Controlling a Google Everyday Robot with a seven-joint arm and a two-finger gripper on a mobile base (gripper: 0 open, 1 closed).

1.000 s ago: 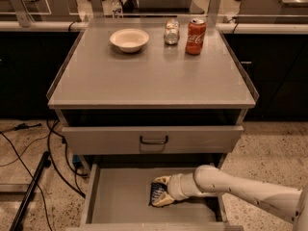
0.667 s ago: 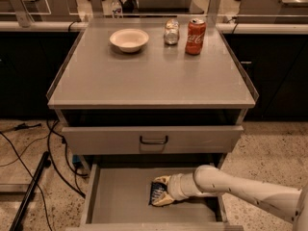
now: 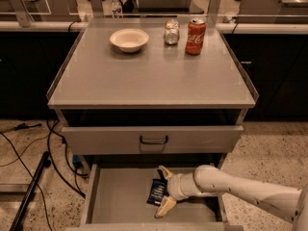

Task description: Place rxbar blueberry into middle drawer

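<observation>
One bowl (image 3: 129,39) sat at eleven o'clock on the tabletop (image 3: 144,81), with a cola can (image 3: 195,29) at one o'clock. Below, the rxbar blueberry (image 3: 156,192) lay in the middle drawer (image 3: 118,198), between the spread-apart fingers of the end effector (image 3: 160,191), which reached in from three o'clock.

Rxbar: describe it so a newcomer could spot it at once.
Start at the grey cabinet; its lowest drawer is pulled out. Inside, at the gripper, is the rxbar: a small flat dark-blue wrapper, unlike the red can on top.
</observation>
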